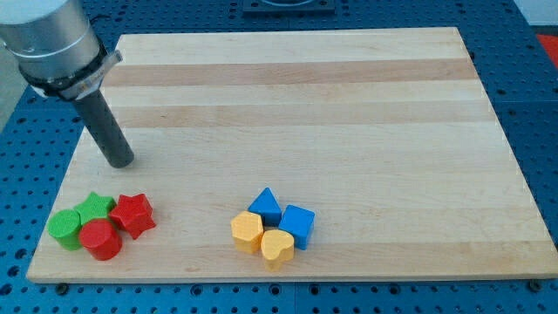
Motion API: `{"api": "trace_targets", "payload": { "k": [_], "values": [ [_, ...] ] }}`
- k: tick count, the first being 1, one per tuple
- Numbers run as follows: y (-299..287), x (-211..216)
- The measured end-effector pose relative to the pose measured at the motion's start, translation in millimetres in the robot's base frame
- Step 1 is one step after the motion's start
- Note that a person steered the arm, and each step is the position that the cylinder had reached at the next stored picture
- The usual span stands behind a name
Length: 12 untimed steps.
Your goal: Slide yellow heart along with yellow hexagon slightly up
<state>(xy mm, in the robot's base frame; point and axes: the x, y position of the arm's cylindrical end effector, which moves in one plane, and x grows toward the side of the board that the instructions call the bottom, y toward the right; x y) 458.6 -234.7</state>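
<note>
The counter [296,96] is pale wood with lengthwise grain bands, smooth and matt. The yellow heart [277,248], yellow hexagon [247,232], blue triangle [265,207] and blue cube [297,224] look like smooth painted pieces with a soft sheen. The rod of my tool [117,160] is dark and matt; its housing above looks like grey metal.

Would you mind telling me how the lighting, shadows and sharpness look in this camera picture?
In the camera view, lighting is even and soft; the wooden board shows no strong glare. The yellow heart and yellow hexagon are sharp, with faint shadows only. My tip, at the view's left above the red and green blocks, is also in focus.
</note>
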Motion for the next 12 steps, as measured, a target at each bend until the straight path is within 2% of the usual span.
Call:
{"api": "trace_targets", "payload": {
  "k": [1,2,3,4,5,7,9,10,11,12],
  "values": [
    [-11.9,-16.7],
    [6.7,-27.7],
    [58.3,-30.2],
    [78.1,-28.1],
    [129.6,-28.2],
    [294.9,-20.4],
    [439.2,65.3],
    [467.6,131.3],
    [460.0,160.1],
    [423.8,159.0]
  ]
}}
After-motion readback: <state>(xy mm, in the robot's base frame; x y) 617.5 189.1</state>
